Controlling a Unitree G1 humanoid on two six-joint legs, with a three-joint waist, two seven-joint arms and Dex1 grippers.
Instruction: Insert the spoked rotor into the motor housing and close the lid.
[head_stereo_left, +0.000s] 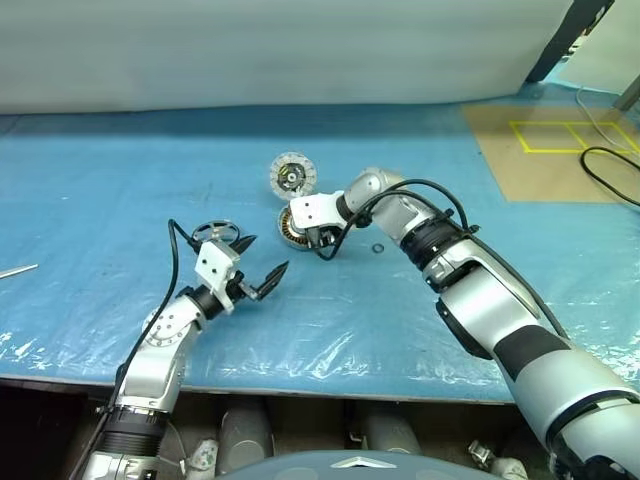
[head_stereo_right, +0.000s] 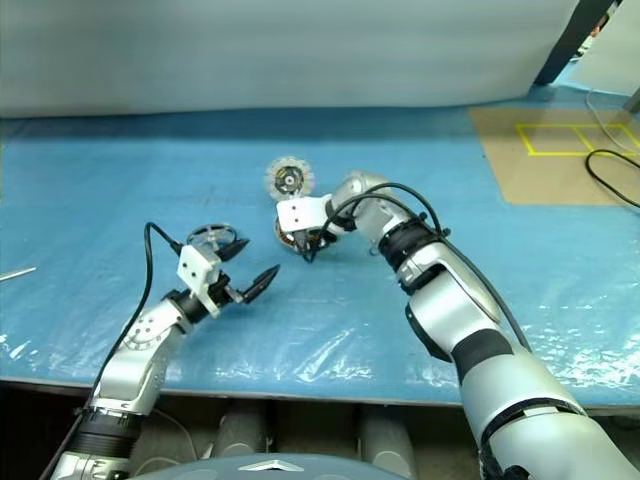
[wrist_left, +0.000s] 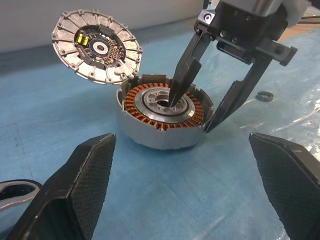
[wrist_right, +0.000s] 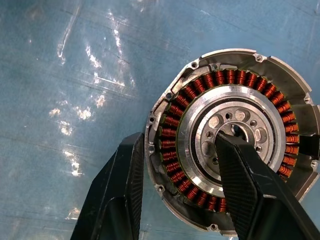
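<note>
One blue plastic sheet (head_stereo_left: 420, 320) covers the surface; left end effector (head_stereo_left: 262, 268) spread, right end effector's state unclear.

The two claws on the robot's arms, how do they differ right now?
The right gripper points down over the motor housing, one finger in its hub and the other outside its wall; the left gripper hangs level over bare blue sheet, touching nothing. The left's fingers spread wider than the right's. Both have two black fingers, and neither carries anything.
</note>
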